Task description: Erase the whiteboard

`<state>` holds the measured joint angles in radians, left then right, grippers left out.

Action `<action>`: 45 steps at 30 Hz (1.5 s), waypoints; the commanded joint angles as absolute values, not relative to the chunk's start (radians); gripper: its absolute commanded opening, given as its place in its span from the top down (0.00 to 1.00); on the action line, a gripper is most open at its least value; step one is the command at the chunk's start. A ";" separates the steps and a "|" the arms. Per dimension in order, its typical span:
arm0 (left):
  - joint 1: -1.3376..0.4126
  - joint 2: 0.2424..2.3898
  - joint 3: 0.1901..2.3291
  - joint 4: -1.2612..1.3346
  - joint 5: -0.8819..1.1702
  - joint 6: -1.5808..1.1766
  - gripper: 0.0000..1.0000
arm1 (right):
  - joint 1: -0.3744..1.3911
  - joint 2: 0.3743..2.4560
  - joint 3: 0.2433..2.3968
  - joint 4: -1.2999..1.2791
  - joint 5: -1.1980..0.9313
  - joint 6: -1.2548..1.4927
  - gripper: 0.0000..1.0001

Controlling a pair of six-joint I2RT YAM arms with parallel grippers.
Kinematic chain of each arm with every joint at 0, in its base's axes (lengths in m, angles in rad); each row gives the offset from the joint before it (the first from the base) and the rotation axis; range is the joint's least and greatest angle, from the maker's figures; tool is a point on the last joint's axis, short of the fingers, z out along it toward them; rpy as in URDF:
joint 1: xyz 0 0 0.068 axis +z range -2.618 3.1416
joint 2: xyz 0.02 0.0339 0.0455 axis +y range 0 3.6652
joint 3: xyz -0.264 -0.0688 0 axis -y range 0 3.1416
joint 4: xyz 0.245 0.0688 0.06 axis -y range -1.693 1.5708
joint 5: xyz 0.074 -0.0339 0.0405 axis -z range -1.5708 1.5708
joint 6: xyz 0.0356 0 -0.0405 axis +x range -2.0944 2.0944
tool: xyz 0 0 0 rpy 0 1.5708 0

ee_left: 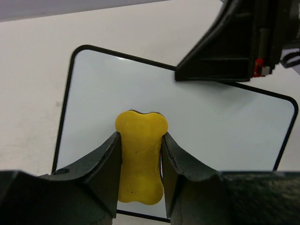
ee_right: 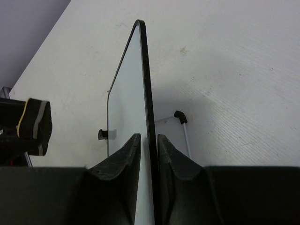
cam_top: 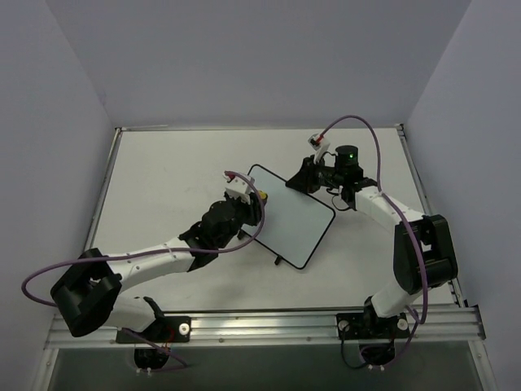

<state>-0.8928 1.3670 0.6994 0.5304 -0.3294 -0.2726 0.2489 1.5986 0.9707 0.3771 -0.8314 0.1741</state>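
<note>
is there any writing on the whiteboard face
No, the whiteboard shows only plain white around the yellow eraser in the left wrist view.

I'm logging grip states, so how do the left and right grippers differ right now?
The left gripper is shut on the yellow eraser; the right gripper is shut on the thin edge of the whiteboard. The left's jaws stand wide around the eraser; the right's are nearly together. Both are shut and meet at the whiteboard.
</note>
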 commanded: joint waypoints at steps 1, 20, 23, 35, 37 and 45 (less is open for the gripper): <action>-0.867 1.312 0.715 0.430 -0.449 -0.324 0.98 | 0.279 1.589 0.976 0.334 -0.853 0.184 0.82; -0.715 1.209 0.755 0.273 -0.511 -0.396 0.97 | 0.279 1.555 0.988 0.330 -0.816 0.202 0.17; -0.675 1.215 0.778 0.230 -0.489 -0.420 0.97 | 0.278 1.548 1.012 0.319 -0.796 0.207 0.15; -0.510 1.264 0.906 0.072 -0.365 -0.482 0.92 | 0.246 1.565 1.170 0.233 -0.715 0.264 0.08; -0.427 1.314 0.943 0.069 -0.299 -0.515 0.92 | 0.232 1.565 1.196 0.216 -0.701 0.288 0.08; -0.230 1.646 1.233 -0.092 -0.386 -0.624 0.92 | 0.213 1.557 1.322 0.040 -0.562 0.285 0.08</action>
<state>-0.2718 1.5776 1.1320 0.0170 -0.3416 -0.5541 0.2108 1.5948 1.2667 0.1219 -0.6350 0.2874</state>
